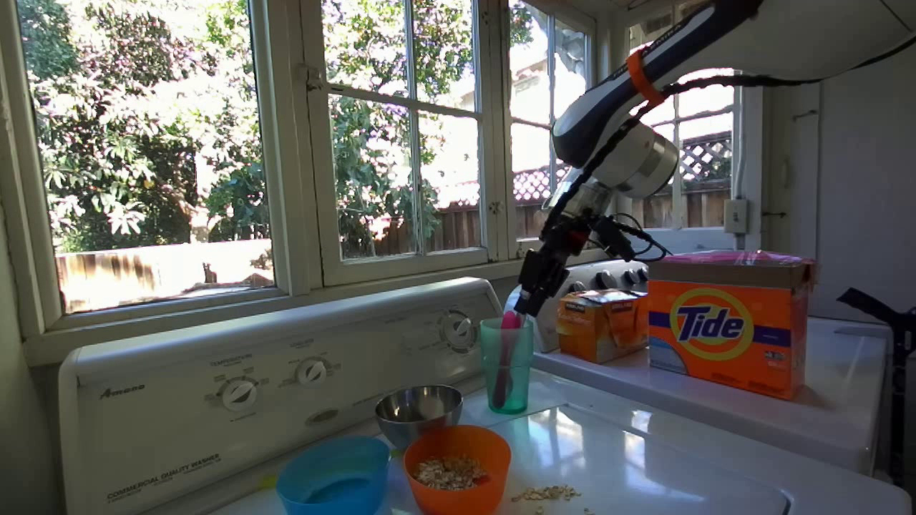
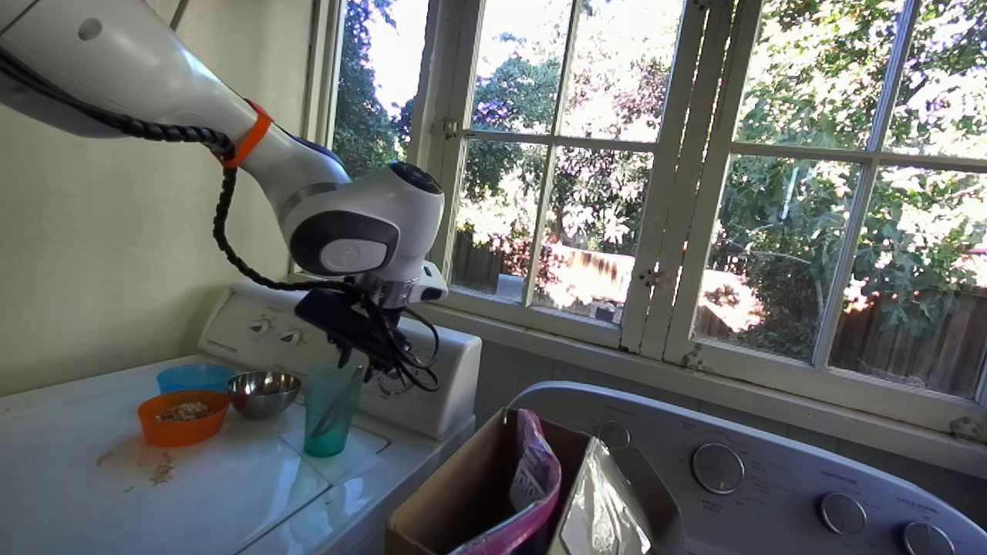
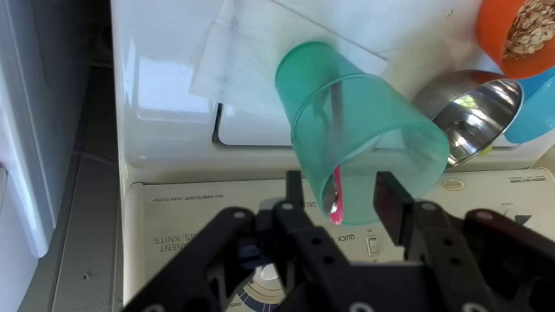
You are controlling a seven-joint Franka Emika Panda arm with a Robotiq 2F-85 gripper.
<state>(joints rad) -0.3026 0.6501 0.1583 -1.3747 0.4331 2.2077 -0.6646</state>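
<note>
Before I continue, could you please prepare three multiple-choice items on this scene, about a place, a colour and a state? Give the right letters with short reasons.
1. Where is the pink handle, relative to the cup? A under it; B in it; C beside it.
2. What colour is the bowl that holds oats? A blue; B white; C orange.
3. How do the fingers stand? A apart; B pressed together; C crossed.

1 B: the wrist view, looking into the cup, shows it. 2 C: all three views show this. 3 A: the wrist view shows a gap between them.
</note>
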